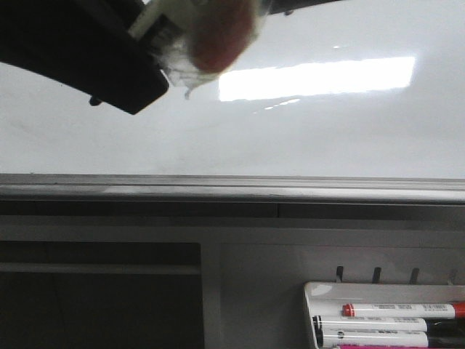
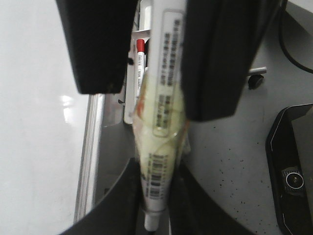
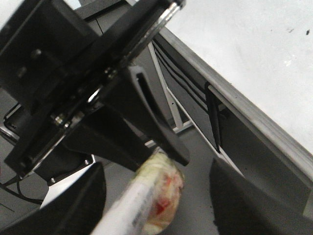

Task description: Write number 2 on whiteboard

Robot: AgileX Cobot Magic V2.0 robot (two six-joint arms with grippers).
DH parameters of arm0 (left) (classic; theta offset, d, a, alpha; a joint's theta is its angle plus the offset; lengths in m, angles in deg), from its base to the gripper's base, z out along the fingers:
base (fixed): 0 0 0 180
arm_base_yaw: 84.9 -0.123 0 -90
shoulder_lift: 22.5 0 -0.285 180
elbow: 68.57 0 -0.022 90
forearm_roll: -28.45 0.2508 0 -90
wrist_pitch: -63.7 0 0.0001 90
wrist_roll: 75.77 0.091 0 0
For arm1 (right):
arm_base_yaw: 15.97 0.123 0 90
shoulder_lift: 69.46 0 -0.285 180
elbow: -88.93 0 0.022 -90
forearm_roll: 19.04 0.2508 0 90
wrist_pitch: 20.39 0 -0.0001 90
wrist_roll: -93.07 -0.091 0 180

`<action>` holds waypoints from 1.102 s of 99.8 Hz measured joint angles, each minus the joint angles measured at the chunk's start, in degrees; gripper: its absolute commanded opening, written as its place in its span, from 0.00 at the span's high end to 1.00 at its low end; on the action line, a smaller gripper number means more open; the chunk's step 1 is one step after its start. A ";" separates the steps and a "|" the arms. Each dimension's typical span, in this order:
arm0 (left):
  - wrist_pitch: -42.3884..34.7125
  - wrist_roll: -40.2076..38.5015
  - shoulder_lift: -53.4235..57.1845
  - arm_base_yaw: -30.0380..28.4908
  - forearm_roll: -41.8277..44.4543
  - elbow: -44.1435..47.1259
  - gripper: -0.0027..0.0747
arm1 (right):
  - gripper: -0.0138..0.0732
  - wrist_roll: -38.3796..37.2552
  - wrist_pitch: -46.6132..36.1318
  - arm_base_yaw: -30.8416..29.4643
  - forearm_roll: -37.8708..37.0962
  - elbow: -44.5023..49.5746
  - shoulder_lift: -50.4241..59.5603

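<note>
The whiteboard is glossy white with a grey rim. No number 2 shows on it, only small black specks in the right wrist view. My left gripper is shut on a white marker pen wrapped in yellowish tape. One of its black fingers and the pen's taped reddish end show at the front view's top left. My right gripper is open, its fingers standing wide on either side of that taped end without touching it.
A white marker tray with several pens, one red-capped, sits below the board's rim at the right. A black device and a cable lie on the speckled grey table.
</note>
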State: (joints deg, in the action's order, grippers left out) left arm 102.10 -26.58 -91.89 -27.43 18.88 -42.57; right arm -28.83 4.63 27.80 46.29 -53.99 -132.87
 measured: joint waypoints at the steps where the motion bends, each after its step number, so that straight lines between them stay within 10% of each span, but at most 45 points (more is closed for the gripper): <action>1: 0.01 0.00 0.00 0.00 0.10 0.00 0.99 | 0.47 0.00 0.00 0.00 0.14 -0.11 -0.10; 31: 2.07 -1.36 0.00 -0.21 0.98 0.12 0.99 | 0.93 0.60 1.11 0.00 0.82 -0.73 -4.02; 52: 3.15 -4.72 0.00 -0.29 1.89 0.19 0.98 | 0.92 0.68 1.94 0.00 0.55 -0.73 -4.94; 80: -1.79 -12.55 5.13 -0.29 1.79 0.38 0.46 | 0.92 0.68 -0.86 -0.11 -1.57 -1.59 -5.18; 110: -5.33 -23.30 19.19 -4.72 3.20 0.66 0.57 | 0.92 0.68 -6.75 -4.42 -8.23 -5.80 -5.21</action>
State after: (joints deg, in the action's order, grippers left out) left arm 96.77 -49.88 -72.70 -32.15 22.08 -41.92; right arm -28.14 -2.11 23.38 38.06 -59.79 -138.08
